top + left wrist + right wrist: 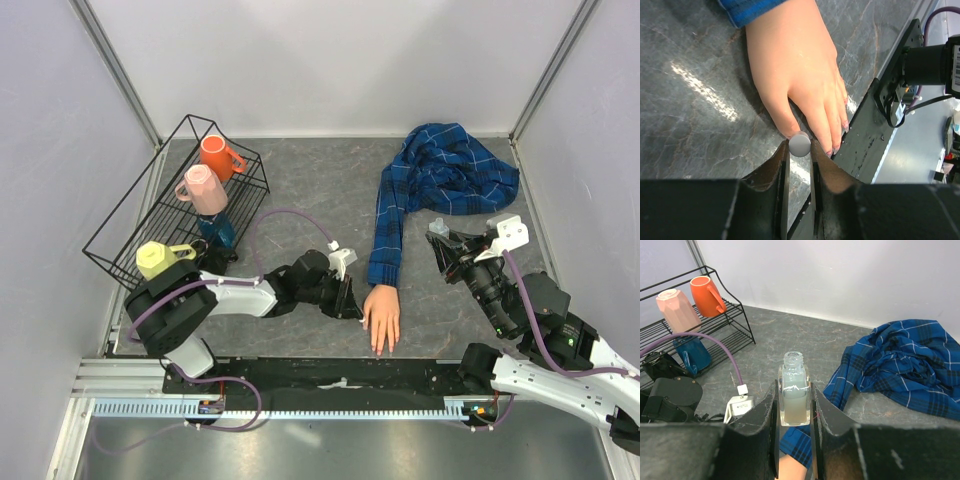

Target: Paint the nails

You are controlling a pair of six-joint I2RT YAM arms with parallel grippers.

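The pale peach mannequin hand (381, 316) lies palm down at the table's near edge, with its blue plaid sleeve (385, 235) running back to a heap of cloth. In the left wrist view its fingertip nails (831, 150) show pink traces. My left gripper (354, 303) is shut on a round white cap (800, 144), held right at the thumb tip (789, 131); any brush under the cap is hidden. My right gripper (438, 238) is right of the sleeve, shut on a small clear uncapped bottle (794, 390) of pale liquid, held upright.
A black wire rack (130, 215) at the back left holds an orange mug (217, 156), a pink mug (203, 188), a yellow mug (158, 259) and a blue one. The heaped plaid cloth (455, 168) lies back right. A black strip (330, 375) runs along the near edge.
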